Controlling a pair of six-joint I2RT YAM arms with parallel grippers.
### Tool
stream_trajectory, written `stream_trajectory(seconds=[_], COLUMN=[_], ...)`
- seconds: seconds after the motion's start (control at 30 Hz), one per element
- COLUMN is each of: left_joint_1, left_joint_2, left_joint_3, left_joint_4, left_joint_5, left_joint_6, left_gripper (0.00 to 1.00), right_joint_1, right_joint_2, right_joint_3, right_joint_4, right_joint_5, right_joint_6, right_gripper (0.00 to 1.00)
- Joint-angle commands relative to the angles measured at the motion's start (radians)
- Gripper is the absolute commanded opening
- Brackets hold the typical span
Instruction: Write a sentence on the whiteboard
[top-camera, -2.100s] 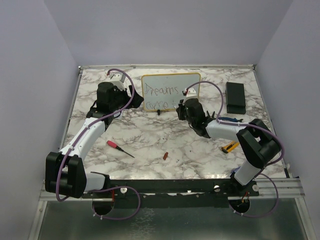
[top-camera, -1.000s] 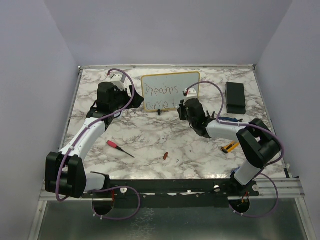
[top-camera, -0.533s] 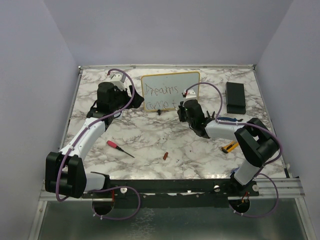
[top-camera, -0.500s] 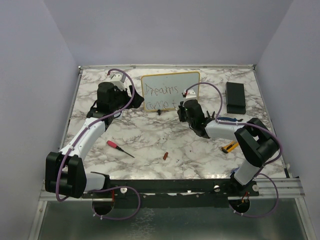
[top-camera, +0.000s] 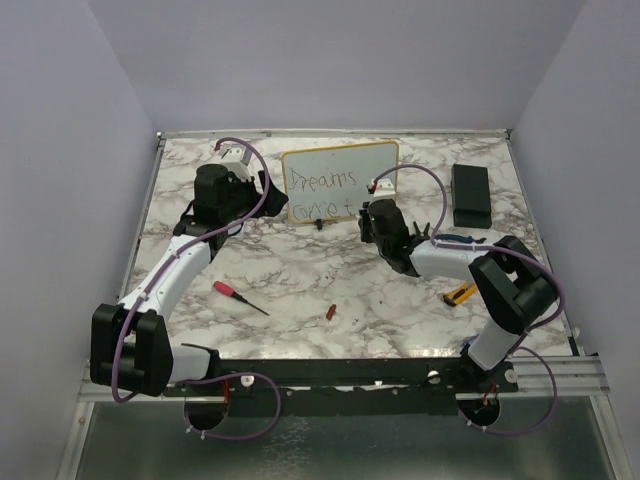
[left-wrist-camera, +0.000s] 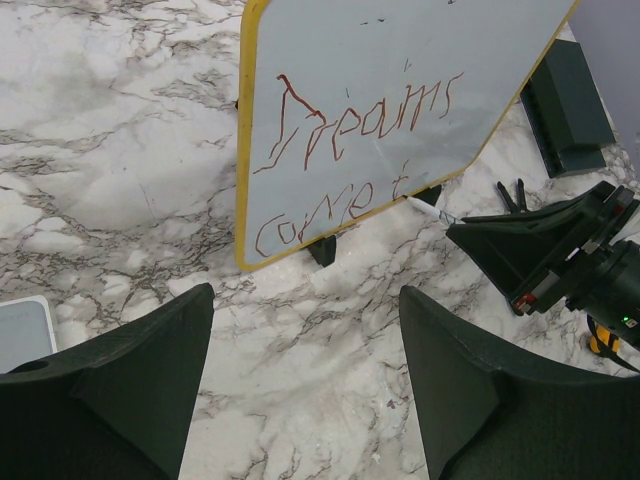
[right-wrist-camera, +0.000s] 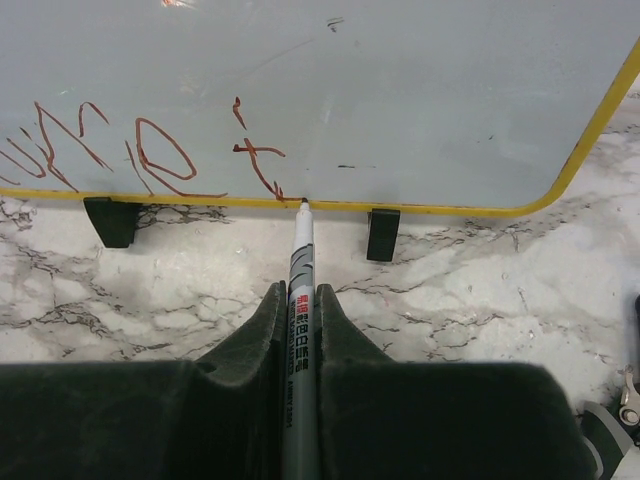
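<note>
So sentence (left-wrist-camera: 365, 125) on whiteboard (left-wrist-camera: 400, 50) reads "Dreams come t"; R claw (right-wrist-camera: 298, 296) grips marker (right-wrist-camera: 300, 255), L claw (left-wrist-camera: 305, 295) released.

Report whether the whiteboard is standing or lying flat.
Standing: the whiteboard rests on its two black feet on the table, with the marker tip at its lower edge.

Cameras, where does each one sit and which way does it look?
Top external: high behind the bases, looking down at the table and whiteboard; left arm and right arm show whole.
Left wrist: on the left arm, facing the whiteboard's front; the left gripper shows, wide open.
Right wrist: on the right arm, close to the whiteboard's bottom edge; the right gripper shows, pinching the marker.
Shared: both wrist views show the writing and the marker tip under the t.
</note>
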Motion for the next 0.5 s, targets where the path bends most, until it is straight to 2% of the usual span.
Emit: stream_trajectory(seconds=[0.0, 0.47], left_joint_1=[-0.003, -0.003], left_joint_2=[-0.013, -0.011], left_joint_3=[-0.006, -0.009], left_joint_4=[0.006, 0.006], left_joint_5=[-0.001, -0.002], left_joint_6=[0.005, 0.002], left_gripper=[0.76, 0.76], right_joint_1=[-0.004, -0.004], right_joint_2=[-0.014, -0.047], right_joint_3=[0.022, 0.015], right_joint_4=[0.0, 0.025], right_joint_5=[0.05, 0.024], right_joint_6=[-0.016, -0.031], right_gripper=[0.01, 0.01])
